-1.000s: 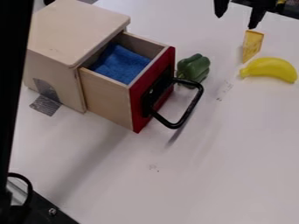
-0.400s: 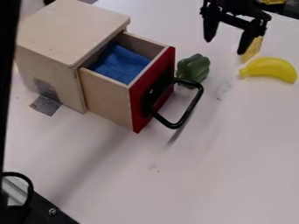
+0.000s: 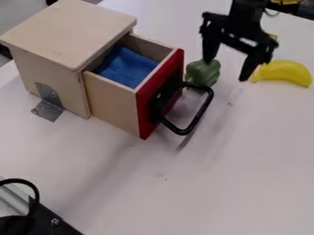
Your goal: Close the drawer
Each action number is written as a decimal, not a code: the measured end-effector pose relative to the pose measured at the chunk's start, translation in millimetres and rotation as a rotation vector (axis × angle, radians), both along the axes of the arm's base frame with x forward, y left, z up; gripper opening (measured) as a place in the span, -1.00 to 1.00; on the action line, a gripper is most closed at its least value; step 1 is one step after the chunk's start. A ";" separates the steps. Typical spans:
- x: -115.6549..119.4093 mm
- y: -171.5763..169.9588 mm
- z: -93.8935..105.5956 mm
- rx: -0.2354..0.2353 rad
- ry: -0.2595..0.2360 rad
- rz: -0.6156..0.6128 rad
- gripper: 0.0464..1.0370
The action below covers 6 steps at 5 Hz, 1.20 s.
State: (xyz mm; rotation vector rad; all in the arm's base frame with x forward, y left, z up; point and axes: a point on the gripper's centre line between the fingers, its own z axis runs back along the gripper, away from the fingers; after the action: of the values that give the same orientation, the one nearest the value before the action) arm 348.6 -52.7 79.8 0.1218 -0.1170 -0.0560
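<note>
Here's your drawer (image 3: 111, 103), well out from the wooden cabinet (image 3: 72, 37), a blue cloth (image 3: 127, 68) lying inside. Its red front (image 3: 143, 120) faces right and toward the near side, black loop handle (image 3: 201, 113) jutting out the same way. So the slide runs far-left to near-right, and closing it means a shove toward the far left.

Now, where are you? Your gripper (image 3: 227, 69) hangs to the right of that front and on its far side, fingers spread wide, nothing between them. You're on the outer side of the front, good, but off the slide's line: go straight left from there and you'd likely press the far end of the front and skew it. Come nearer first, get square with the handle and low enough to meet it, then drive far-left. How high you hang above the table (image 3: 245, 160) is hard to tell.

And watch the green bell pepper (image 3: 203, 75), just beyond the handle on the far side, overlapped in view by your left-hand fingertip; dip early and you may clip it. The banana (image 3: 286, 72) sits farther right, away from the closing path.
</note>
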 end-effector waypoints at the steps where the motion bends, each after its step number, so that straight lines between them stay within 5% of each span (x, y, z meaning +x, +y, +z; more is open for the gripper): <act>1: -23.5 -7.1 -10.8 -0.110 0.060 0.013 0.93; 2: -32.7 -1.6 -21.1 -0.136 0.090 0.050 0.93; 6: -50.8 6.3 -59.1 -0.077 0.161 0.105 0.81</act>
State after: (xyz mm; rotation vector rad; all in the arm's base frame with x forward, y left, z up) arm 297.8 -46.3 20.7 0.0462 0.0482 0.0434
